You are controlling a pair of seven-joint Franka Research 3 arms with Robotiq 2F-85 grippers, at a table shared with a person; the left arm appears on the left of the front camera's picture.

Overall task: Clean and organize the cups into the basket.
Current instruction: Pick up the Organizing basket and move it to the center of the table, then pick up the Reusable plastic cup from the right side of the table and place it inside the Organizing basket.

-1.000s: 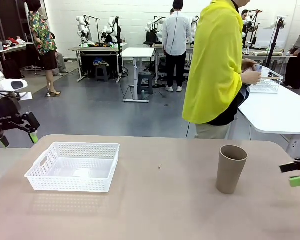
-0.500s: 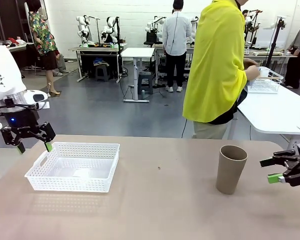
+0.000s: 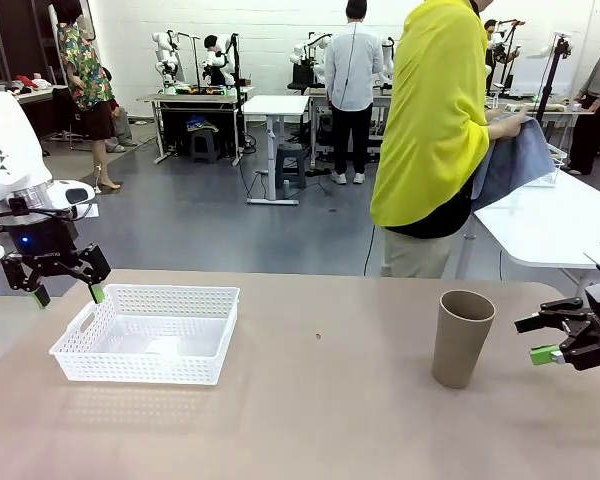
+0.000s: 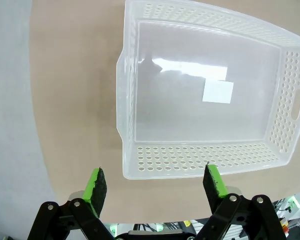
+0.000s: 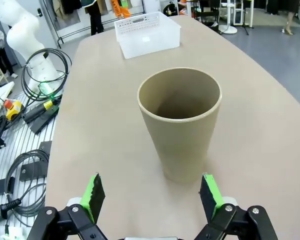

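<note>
Front view: the white mesh basket [image 3: 140,366] sits upright on the tan desk [image 3: 320,420], lower left of frame, a long side toward the camera. One brown cup [image 3: 461,340] stands mouth up on the desk, right of centre, well apart from the basket.

The left gripper [image 3: 70,295] hangs at the left edge of frame, just above and beside the basket's far-left corner. It is released, jaws spread wide, not touching the basket. The right gripper [image 3: 533,339] is at the right edge, pointing at the cup from its right side, near but apart. It is also released, holding nothing.

Left wrist view: the basket lies past the green pads [image 4: 96,182], a perforated wall nearest, with a white square patch [image 4: 218,91] on its floor.

Right wrist view: the cup stands centred beyond the two pad tips, no contact. The basket is far off at the top of frame.

A person [image 3: 430,120] in a yellow top stands behind the desk's far edge, upper right, turned toward a white table [image 3: 550,225] and handling a blue-grey cloth [image 3: 515,165].
</note>
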